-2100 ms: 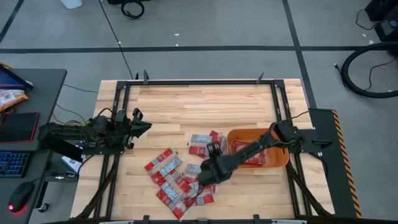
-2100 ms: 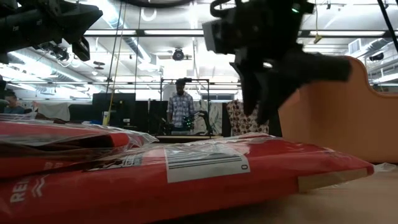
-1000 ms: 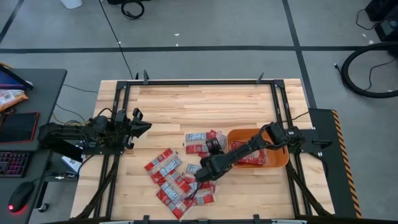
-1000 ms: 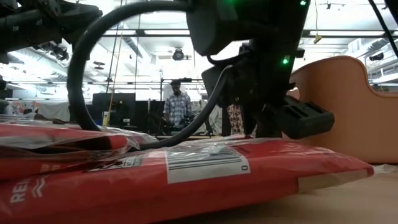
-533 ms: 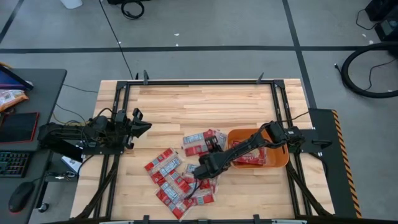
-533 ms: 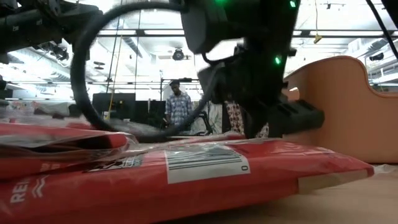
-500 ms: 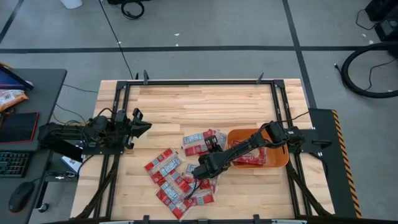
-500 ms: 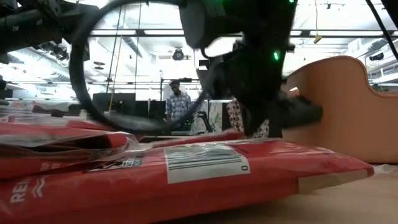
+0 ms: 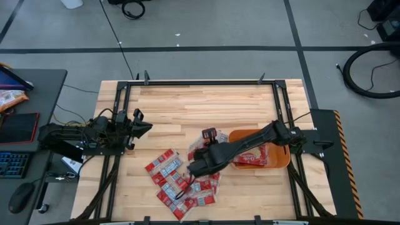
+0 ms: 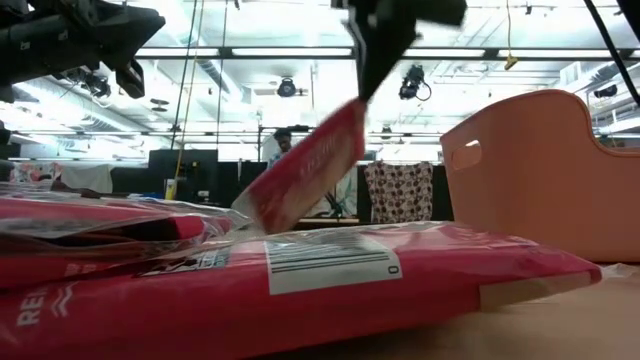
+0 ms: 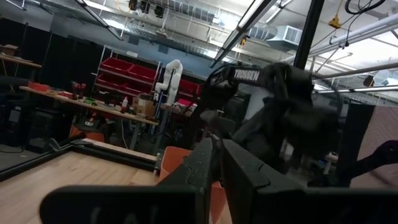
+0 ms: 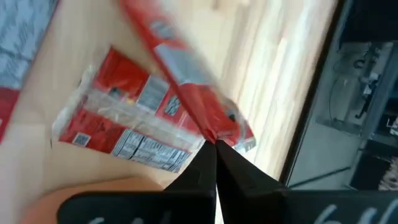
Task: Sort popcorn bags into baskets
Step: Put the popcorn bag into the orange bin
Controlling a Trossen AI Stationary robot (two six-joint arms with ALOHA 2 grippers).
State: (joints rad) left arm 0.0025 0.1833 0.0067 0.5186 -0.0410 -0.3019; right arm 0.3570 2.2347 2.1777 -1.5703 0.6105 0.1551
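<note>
My right gripper (image 12: 215, 144) is shut on one red popcorn bag (image 10: 305, 170), which hangs tilted over the middle of the table, left of the orange basket (image 9: 284, 161). In the high view this bag (image 9: 209, 133) shows beside the right arm. A heap of popcorn bags (image 9: 172, 178) lies on the wood near the front edge, and others lie inside the basket. One more bag (image 12: 134, 121) lies flat under the held one. My left gripper (image 9: 141, 123) waits at the table's left side, shut and holding nothing. My right gripper pinches the bag's upper end (image 12: 217, 134) between its two fingers, right at the edge. The fingers come from above. The bag hangs slanting below them, its upper end (image 10: 355, 110) high. Whether its lower end (image 10: 258, 212) rests on the heap, I cannot tell.
The nearest bag (image 10: 330, 280) fills the front of the low view, with the basket wall (image 10: 540, 180) at its right. A desk with a keyboard (image 9: 15, 164) stands left of the table. A person (image 10: 284, 140) stands far behind the table.
My right gripper was down on the bags beside the basket and has taken hold of one. It has risen, and the bag has come up with it, now hanging tilted above the heap.
</note>
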